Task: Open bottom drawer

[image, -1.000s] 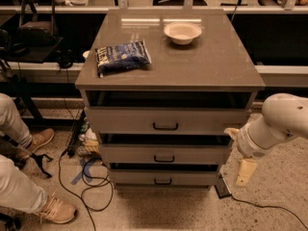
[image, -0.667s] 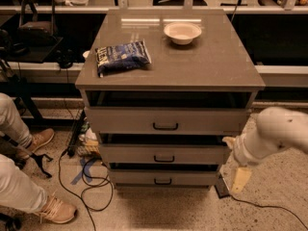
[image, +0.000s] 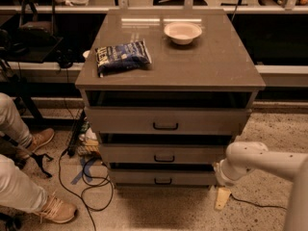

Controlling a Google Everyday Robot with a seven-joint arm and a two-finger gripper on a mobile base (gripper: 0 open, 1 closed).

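The grey-brown cabinet point(image: 169, 81) has three drawers. The bottom drawer point(image: 139, 178) is the lowest and slimmest, with a small black bar handle point(image: 163, 181) at its centre, and its front sits flush with the ones above. My white arm point(image: 260, 161) comes in from the lower right. My gripper point(image: 222, 198) points down toward the floor beside the cabinet's lower right corner, right of the bottom drawer and well clear of its handle.
A blue snack bag point(image: 122, 57) and a white bowl point(image: 182, 32) lie on the cabinet top. A person's legs and shoes point(image: 33, 196) are at the left, with black cables point(image: 86, 182) on the floor by the cabinet's left side.
My arm has dropped lower and drawn in toward the cabinet's lower right corner; the gripper now hangs near the floor. The drawers have not moved.
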